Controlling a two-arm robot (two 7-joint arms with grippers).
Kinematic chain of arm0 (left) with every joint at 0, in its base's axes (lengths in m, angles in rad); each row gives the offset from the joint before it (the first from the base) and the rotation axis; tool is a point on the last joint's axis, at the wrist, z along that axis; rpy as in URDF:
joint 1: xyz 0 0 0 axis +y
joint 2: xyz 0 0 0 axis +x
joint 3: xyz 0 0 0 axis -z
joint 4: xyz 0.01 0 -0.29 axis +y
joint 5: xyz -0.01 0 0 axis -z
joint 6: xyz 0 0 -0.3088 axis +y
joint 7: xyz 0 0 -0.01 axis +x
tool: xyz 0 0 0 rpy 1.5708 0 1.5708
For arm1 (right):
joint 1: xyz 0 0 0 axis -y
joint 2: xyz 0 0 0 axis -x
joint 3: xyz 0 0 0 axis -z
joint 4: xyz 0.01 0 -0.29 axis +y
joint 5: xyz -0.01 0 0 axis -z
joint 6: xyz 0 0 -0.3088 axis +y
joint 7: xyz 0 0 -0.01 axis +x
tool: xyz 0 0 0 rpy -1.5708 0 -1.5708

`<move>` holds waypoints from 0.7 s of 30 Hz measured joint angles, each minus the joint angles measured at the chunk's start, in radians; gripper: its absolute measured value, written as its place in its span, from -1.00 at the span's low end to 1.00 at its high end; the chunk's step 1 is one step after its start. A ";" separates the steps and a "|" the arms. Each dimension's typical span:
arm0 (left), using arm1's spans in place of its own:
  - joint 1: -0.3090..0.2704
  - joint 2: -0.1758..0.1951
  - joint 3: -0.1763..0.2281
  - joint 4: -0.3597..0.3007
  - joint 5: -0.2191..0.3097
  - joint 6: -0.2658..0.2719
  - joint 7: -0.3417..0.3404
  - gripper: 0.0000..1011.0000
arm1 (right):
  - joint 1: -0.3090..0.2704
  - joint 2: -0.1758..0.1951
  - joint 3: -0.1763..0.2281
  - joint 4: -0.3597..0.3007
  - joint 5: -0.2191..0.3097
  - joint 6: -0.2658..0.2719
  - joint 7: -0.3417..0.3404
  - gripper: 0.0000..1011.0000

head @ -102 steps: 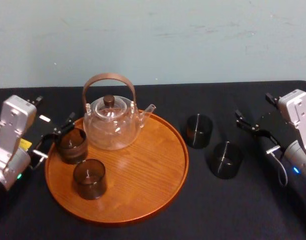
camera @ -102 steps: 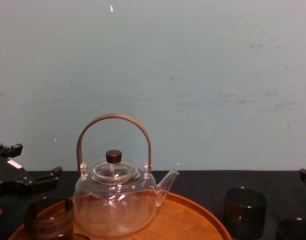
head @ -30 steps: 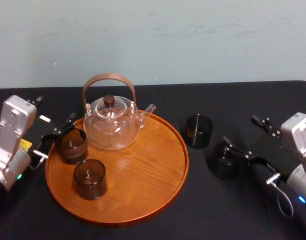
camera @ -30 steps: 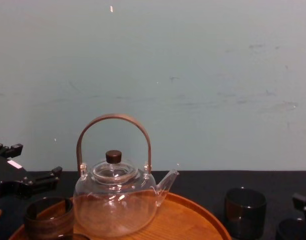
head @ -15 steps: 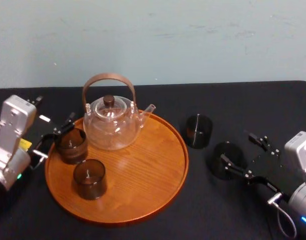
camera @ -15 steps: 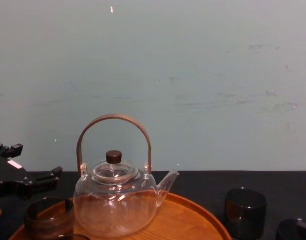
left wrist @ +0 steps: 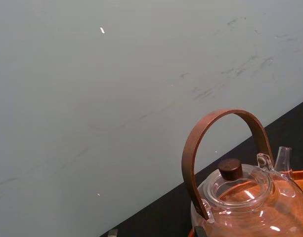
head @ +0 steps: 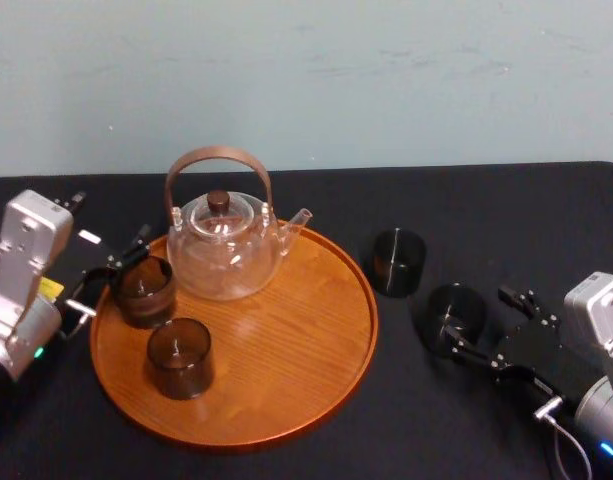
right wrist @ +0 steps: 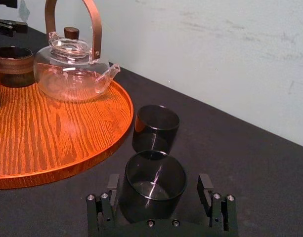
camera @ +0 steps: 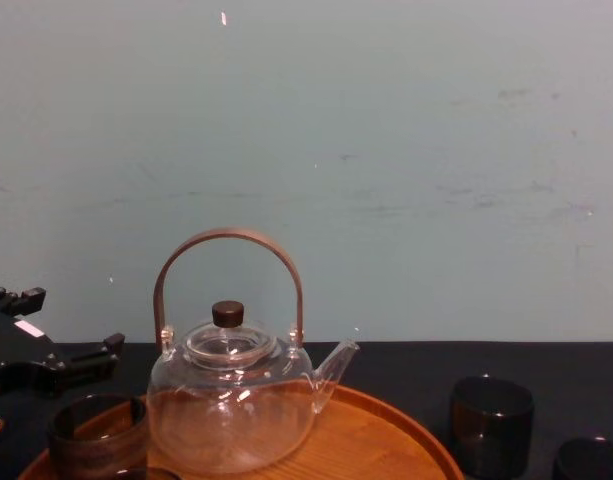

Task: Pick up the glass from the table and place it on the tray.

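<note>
— Black table (head: 436, 440) is bearing one round wooden tray (head: 286, 350). Tool state?
— Right gripper (right wrist: 158, 180) is hovering right of the tray, fingers spread wide, flanking a dark glass (right wrist: 151, 197) standing on the table. Another glass (head: 398, 262) is standing between it and the tray. Left gripper (head: 111, 272) is idling, fingers apart, at the tray's left rim.

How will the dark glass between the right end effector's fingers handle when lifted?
Glass: smooth, shiny wall, so probably slippery and rigid. Short, wide and upright, so unlikely to tip. Likely fragile; right end effector should close gently. Left end effector rests by the tray.
</note>
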 joint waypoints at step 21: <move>0.000 0.000 0.000 0.000 0.000 0.000 0.000 0.98 | 0.020 -0.066 0.016 0.073 -0.023 0.016 0.057 0.98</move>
